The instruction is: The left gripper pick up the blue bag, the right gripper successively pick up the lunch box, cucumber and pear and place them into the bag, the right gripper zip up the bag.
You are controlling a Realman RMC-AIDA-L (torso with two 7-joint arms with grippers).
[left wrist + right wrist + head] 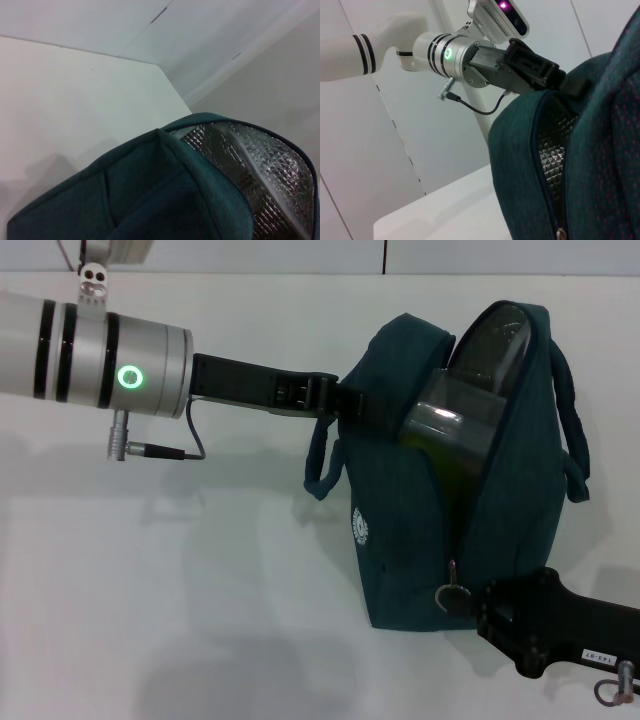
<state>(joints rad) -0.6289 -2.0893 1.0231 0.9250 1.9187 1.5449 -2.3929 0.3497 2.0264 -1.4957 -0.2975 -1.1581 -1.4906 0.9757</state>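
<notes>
While unzipped, blue bag point(410, 540) hides contents.

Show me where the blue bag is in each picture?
Head view: the blue bag stands right of center, its top open, the left gripper at its near handle.
Left wrist view: it fills the lower part, teal fabric beside the silver foil lining.
Right wrist view: it fills the right side.
Shared landmark: the silver foil lining shows in all three.
</notes>
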